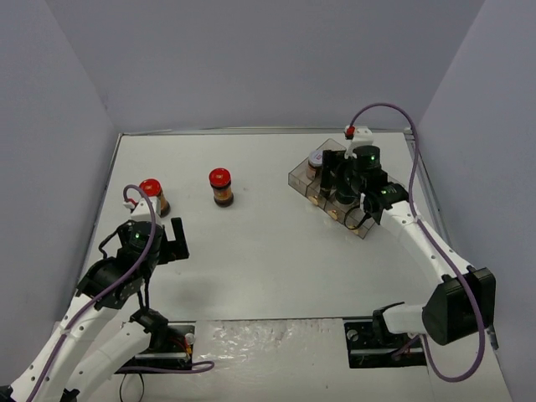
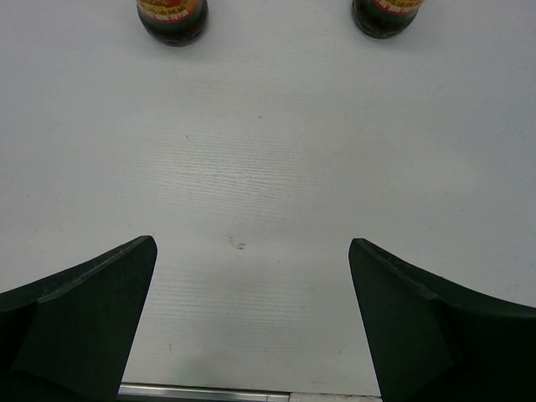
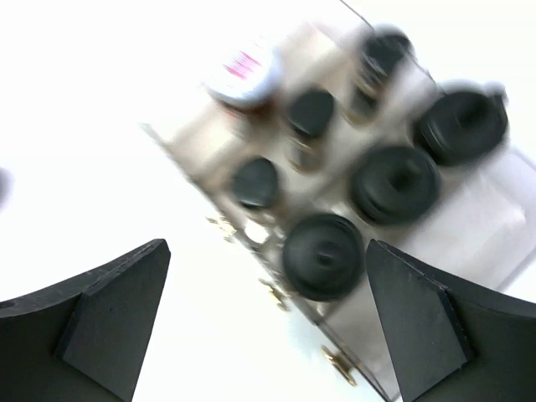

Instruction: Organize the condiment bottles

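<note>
Two red-capped condiment bottles with brown contents stand on the table at the left (image 1: 152, 193) and centre-left (image 1: 221, 186). The left wrist view catches only their bases (image 2: 172, 17) (image 2: 387, 15). My left gripper (image 1: 172, 243) (image 2: 251, 255) is open and empty over bare table, short of both bottles. Several black-capped jars such as one (image 3: 324, 255) and a white-lidded jar (image 3: 243, 71) sit in the clear tray (image 1: 298, 176). My right gripper (image 1: 339, 186) (image 3: 268, 251) hovers open above the tray, holding nothing. The nearest black cap lies below, close to its right finger. That view is blurred.
The clear compartment tray (image 3: 469, 226) lies at an angle at the table's far right, with small brass hinges along its near edge. Grey walls enclose the table on three sides. A cable loops above the right arm.
</note>
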